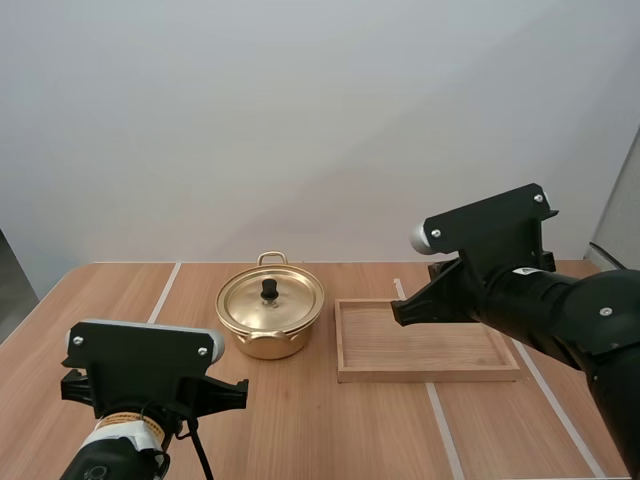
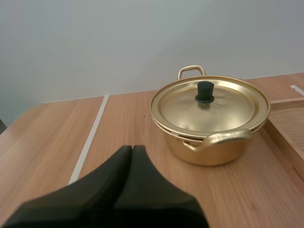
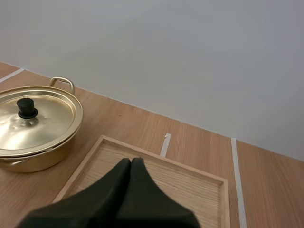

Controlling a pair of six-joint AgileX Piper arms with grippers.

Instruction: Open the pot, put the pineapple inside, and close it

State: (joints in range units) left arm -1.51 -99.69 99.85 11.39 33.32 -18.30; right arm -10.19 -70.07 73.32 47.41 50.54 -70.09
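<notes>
The pot point(image 1: 270, 335), lid point(image 1: 288, 305) on, stands on the surface point(image 1: 330, 430) beside the tray point(image 1: 430, 376); left tool point(image 2: 132, 149), closed and empty, faces it; right tool point(image 3: 130, 161), closed and empty, hangs over the tray.

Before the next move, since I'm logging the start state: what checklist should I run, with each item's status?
1. Lid seated on pot: ok.
2. Knob on the lid free to grasp: ok.
3. Left gripper open for the knob: not ok, shut on nothing.
4. Right gripper open: not ok, shut on nothing.
5. Wooden tray apart from the pot: ok.
</notes>
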